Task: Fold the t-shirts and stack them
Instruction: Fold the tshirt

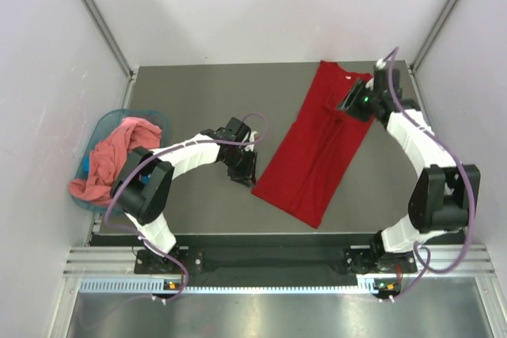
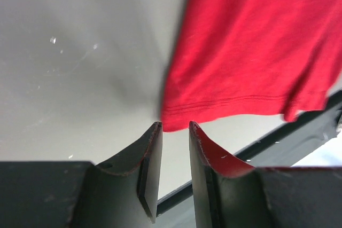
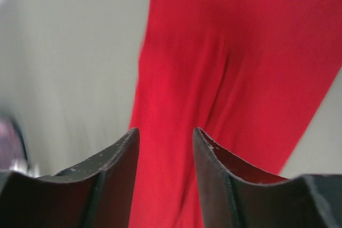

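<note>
Now the red shirt (image 1: 317, 148) lies flat on the table (image 1: 190, 100), folded into a long strip that runs slantwise from its collar at the far right to its hem nearer the middle front. The left gripper (image 1: 247, 173) sits low at the hem's left corner. In the left wrist view its fingers (image 2: 152, 153) stand apart with bare table showing between them, and the hem corner lies right at the tip of one finger, not clamped. The right gripper (image 1: 348, 107) is over the upper part of the strip, near the collar end. In the blurred right wrist view its fingers (image 3: 120, 153) are also parted, with red cloth showing through the gap below and nothing pinched between them. The pink shirt (image 1: 111, 160) is bunched in the basket (image 1: 99, 128) at the table's left edge, spilling over its near rim, well apart from the red shirt.
</note>
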Controlling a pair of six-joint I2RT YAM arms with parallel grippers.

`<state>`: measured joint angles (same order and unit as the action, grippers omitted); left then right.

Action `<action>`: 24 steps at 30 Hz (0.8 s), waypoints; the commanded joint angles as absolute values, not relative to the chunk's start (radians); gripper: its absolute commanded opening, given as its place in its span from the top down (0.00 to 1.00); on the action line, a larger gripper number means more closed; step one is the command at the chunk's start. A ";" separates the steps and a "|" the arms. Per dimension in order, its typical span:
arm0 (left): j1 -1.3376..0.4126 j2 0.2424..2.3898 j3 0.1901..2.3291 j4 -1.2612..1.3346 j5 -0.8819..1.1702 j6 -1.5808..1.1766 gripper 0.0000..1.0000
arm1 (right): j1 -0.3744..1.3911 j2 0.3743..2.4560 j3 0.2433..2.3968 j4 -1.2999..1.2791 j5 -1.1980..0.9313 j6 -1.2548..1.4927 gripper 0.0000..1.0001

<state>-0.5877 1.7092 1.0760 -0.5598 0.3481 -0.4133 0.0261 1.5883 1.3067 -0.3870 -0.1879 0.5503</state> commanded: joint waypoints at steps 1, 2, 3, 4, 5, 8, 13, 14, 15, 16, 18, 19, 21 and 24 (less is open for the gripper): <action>-0.583 1.735 1.039 -0.517 0.345 -0.397 0.68 | 0.116 1.415 1.186 -0.514 -0.170 0.592 0.54; -0.583 1.741 1.032 -0.518 0.335 -0.399 0.68 | 0.133 1.385 1.119 -0.549 -0.157 0.615 0.53; -0.583 1.746 1.028 -0.525 0.328 -0.403 0.69 | 0.149 1.353 1.082 -0.587 -0.138 0.638 0.52; -0.583 1.753 1.026 -0.522 0.325 -0.405 0.69 | 0.176 1.280 0.983 -0.616 -0.132 0.682 0.51; -0.583 1.758 1.023 -0.519 0.324 -0.408 0.69 | 0.189 1.237 0.930 -0.621 -0.140 0.707 0.50; -0.583 1.766 1.016 -0.505 0.342 -0.422 0.70 | 0.251 1.086 0.740 -0.646 -0.152 0.848 0.47; -0.583 1.766 0.979 -0.476 0.368 -0.436 0.72 | 0.485 0.928 0.600 -0.706 -0.034 1.050 0.44; -0.581 1.766 0.971 -0.463 0.382 -0.436 0.72 | 0.529 0.914 0.571 -0.715 -0.014 1.081 0.44; -0.583 1.767 0.959 -0.460 0.383 -0.433 0.74 | 0.566 0.895 0.557 -0.721 0.023 1.142 0.44; -0.583 1.770 0.954 -0.462 0.382 -0.430 0.75 | 0.602 0.887 0.543 -0.724 0.034 1.176 0.44; -0.583 1.773 0.945 -0.465 0.383 -0.422 0.83 | 0.710 0.874 0.499 -0.706 0.061 1.273 0.45; -0.583 1.772 0.942 -0.466 0.387 -0.420 0.89 | 0.774 0.874 0.476 -0.704 0.074 1.302 0.45; -0.581 1.760 0.936 -0.474 0.385 -0.425 1.00 | 0.831 0.891 0.463 -0.709 0.115 1.374 0.45; -0.581 1.727 0.925 -0.480 0.376 -0.436 1.00 | 0.909 0.908 0.434 -0.668 0.129 1.449 0.46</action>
<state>-0.5816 1.7493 0.9680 -0.4702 0.4297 -0.4465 0.8524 0.8986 0.4496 -0.7006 0.0547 1.2911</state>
